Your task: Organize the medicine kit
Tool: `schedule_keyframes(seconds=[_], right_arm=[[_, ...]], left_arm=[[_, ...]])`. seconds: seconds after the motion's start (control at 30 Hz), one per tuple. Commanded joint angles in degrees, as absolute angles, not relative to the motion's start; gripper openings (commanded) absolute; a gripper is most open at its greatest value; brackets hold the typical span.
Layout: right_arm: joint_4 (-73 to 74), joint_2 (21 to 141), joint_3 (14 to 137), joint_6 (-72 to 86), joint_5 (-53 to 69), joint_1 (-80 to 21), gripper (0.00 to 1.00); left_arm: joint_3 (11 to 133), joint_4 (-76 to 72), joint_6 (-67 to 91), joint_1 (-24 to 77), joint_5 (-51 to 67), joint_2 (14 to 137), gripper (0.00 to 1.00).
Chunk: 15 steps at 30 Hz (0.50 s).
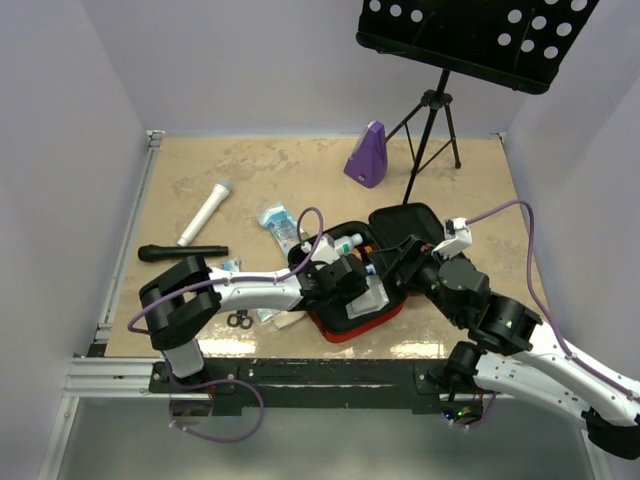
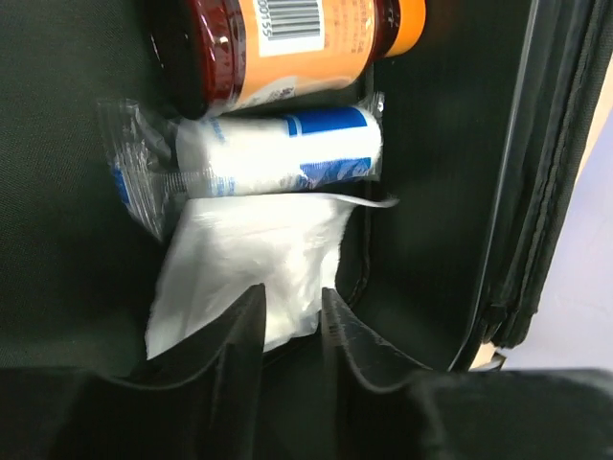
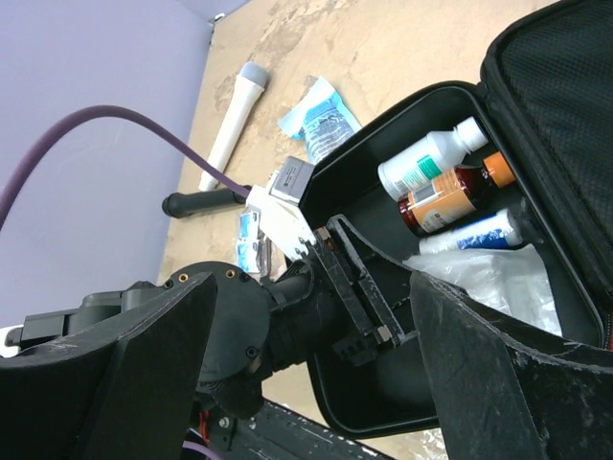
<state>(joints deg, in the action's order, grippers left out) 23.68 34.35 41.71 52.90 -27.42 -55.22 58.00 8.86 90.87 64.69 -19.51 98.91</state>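
Left gripper (image 2: 292, 321) is hanging low inside the medicine kit (image 1: 350, 328), which is lying open with its lid back at the near middle of the table (image 1: 200, 180), between the two arms. Its jaws are standing only slightly apart over the near edge of a white plastic packet (image 2: 244, 268) and don't look to be pinching it, so I'm judging nothing is gripped. The packet is lying flat on the black lining, probably to fill the free floor. Right gripper (image 3: 311, 287) is hovering at the kit's right side, fingers spread wide and holding nothing. It's likely waiting clear of the left arm, or ready to steady the case; I can't tell if it's touching the rim. Just beyond the packet a rolled bandage (image 2: 287, 153) is lying crosswise, touching it, then a brown bottle (image 2: 287, 48) and a white bottle (image 3: 426, 163), all on their sides in a row, so the lid can probably shut. Scissors (image 1: 238, 320) and a blue-and-white packet (image 1: 280, 228) are lying loose left of the kit, so packing looks unfinished. Farther out a black microphone (image 1: 182, 252), a white microphone (image 1: 205, 212) and a purple metronome (image 1: 367, 155) are sitting well apart from the kit, while a music stand's front leg reaches right up to its open lid.
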Motion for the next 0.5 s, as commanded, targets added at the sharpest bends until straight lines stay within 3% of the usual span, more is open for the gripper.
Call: schedule_keyframes(seconds=[0.0, 0.13, 0.33, 0.47], right_arm=[[23.7, 34.0, 41.6, 53.5, -27.8, -55.4, 0.87], [23.6, 34.3, 41.7, 52.8, -27.8, -55.4, 0.87], [23.7, 39.0, 42.1, 51.7, -27.2, -55.4, 0.85], [23.5, 46.8, 43.0, 49.3, -25.5, -55.4, 0.78]], left_arm=[[60.1, 8.3, 89.3, 64.8, -19.4, 98.1, 0.38], [59.9, 9.2, 86.6, 64.8, -19.1, 94.8, 0.43], [58.2, 14.3, 81.0, 64.8, -19.4, 86.0, 0.44], [53.4, 16.9, 77.7, 64.8, -20.6, 75.5, 0.43]])
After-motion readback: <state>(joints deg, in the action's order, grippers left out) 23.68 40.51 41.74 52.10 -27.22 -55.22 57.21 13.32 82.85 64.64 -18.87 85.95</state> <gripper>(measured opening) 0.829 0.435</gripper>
